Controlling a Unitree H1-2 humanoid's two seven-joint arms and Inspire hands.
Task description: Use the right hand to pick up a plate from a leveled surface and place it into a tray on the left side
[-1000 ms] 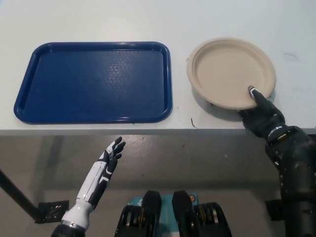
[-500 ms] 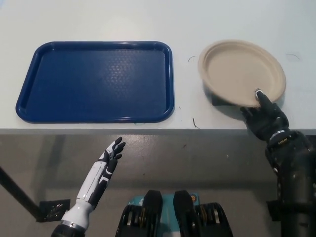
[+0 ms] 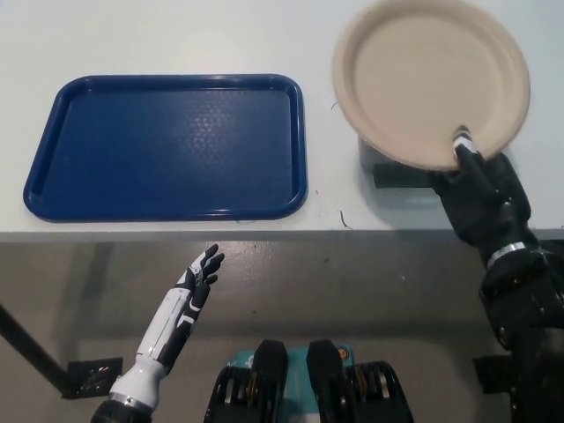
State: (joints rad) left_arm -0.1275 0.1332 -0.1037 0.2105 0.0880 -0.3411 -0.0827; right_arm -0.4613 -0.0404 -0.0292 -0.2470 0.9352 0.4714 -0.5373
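One beige paper plate point(image 3: 429, 81) being gripped at near rim by black right hand point(image 3: 480, 201), above table point(image 3: 176, 26); white left hand point(image 3: 196, 282) resting open below blue tray point(image 3: 167, 145). No readable writing.

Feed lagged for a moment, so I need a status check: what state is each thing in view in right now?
Round beige paper plate: lifted off the table, held at its near rim, shadow beneath.
Black right robot hand: shut on the plate's near edge.
Blue rectangular plastic tray: flat on the table, nothing in it.
White left robot hand: open, holding nothing, resting below the table edge.
White table: bears the tray.
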